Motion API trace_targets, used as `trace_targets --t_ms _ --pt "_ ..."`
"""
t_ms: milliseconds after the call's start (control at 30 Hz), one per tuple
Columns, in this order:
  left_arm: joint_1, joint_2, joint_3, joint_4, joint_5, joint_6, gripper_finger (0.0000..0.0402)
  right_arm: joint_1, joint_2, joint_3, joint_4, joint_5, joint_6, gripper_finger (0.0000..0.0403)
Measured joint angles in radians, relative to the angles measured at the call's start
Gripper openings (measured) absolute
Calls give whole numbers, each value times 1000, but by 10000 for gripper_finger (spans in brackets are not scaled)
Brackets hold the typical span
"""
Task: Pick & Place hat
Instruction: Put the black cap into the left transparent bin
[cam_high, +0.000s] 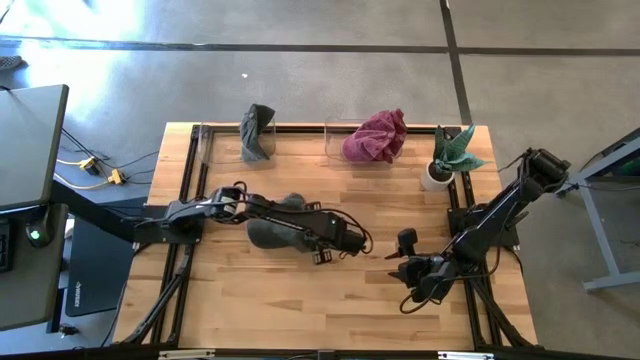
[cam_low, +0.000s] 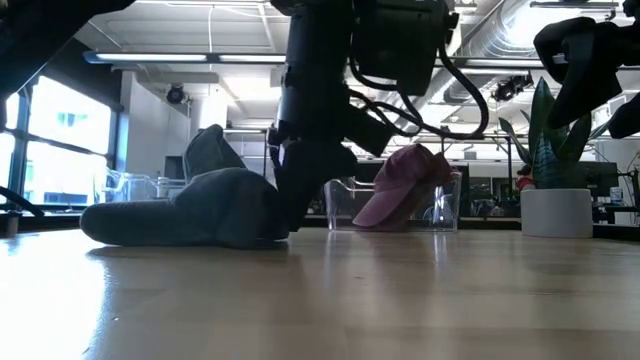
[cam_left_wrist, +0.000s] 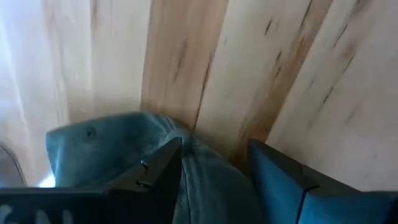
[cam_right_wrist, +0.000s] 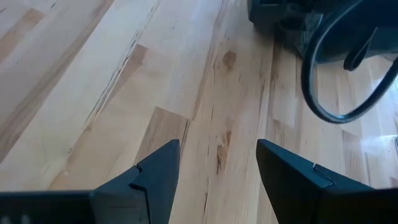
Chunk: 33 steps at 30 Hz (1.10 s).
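A: Where is the grey hat (cam_high: 277, 226) being seen?

B: It is being shown lying on the wooden tabletop (cam_high: 300, 300), near the middle, with the left arm stretched over it. In the low view the hat (cam_low: 190, 212) is resting flat on the wood.

A: How is the left pincer (cam_left_wrist: 214, 171) being held?

B: It is being held down at the hat, its fingers (cam_left_wrist: 155, 171) set on either side of a fold of the grey fabric (cam_left_wrist: 205, 180). The fold is not being clamped yet.

A: And the right pincer (cam_right_wrist: 217, 163)?

B: It is being kept released over bare wood, toward the right side of the tabletop, well apart from the hat.

A: What else is being shown?

B: A dark hat (cam_high: 257, 132) and a maroon hat (cam_high: 377, 136) are being held in two clear bins along the far edge, beside a potted plant (cam_high: 446, 158).
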Motion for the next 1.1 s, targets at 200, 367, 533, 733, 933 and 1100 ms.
trace_targets --t_ms 200,367,533,733,933,1100 --pt "-10 0 -1 -113 29 -62 190 0 0 0 -3 -2 2 209" --pt "-67 -1 -62 -158 2 -105 178 0 0 0 -8 -4 3 209" --pt "-122 -1 -141 -162 -65 -137 161 0 0 0 -9 -4 10 209" --pt "-167 0 -247 -201 -160 -148 146 0 0 0 -6 -2 10 209" --pt "-169 -3 -309 -212 -245 -182 80 0 0 0 3 -2 5 209" --pt "-169 -5 -301 -206 -290 -226 11 0 0 0 2 -2 -1 209"
